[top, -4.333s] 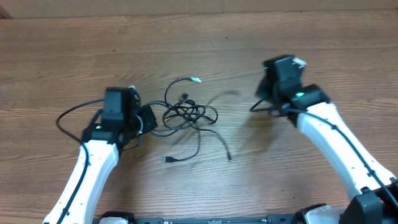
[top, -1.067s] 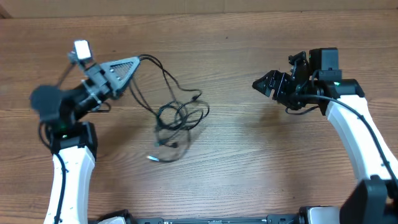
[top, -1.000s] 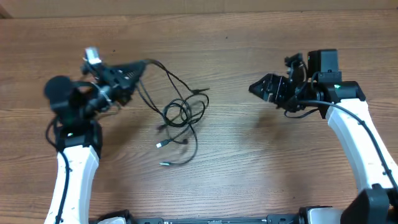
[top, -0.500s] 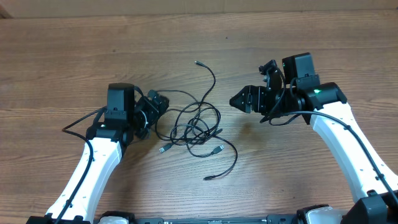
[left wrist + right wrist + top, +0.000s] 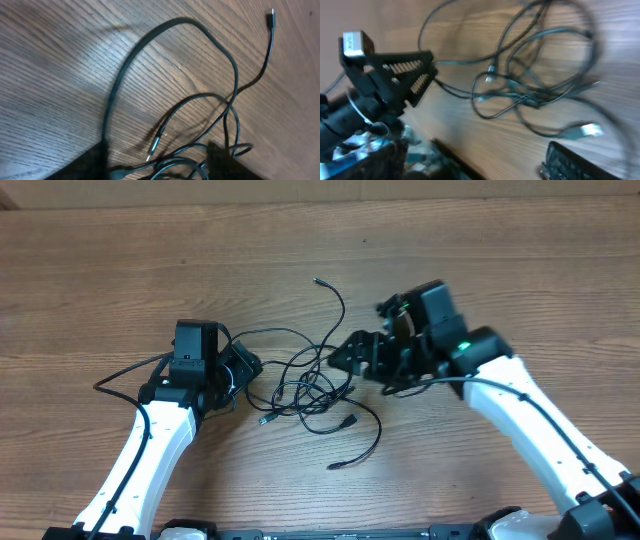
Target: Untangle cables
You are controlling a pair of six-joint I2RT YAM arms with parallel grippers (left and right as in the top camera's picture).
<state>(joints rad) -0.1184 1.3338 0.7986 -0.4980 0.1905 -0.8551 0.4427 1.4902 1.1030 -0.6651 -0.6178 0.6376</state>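
We note the right tool (image 5: pixel 340 356), jaws apart, has advanced left to the thin black tangled cables (image 5: pixel 310 380) lying mid-bench on the brown wooden bench (image 5: pixel 500 260). The left tool (image 5: pixel 250 367), likewise open, straddles their left edge. We judge regrasping is next.

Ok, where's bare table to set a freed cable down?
Bare table runs along the far edge beyond the cables, and near the front edge between the left arm and right arm. The middle is crowded: they lie between the left gripper and the right gripper.
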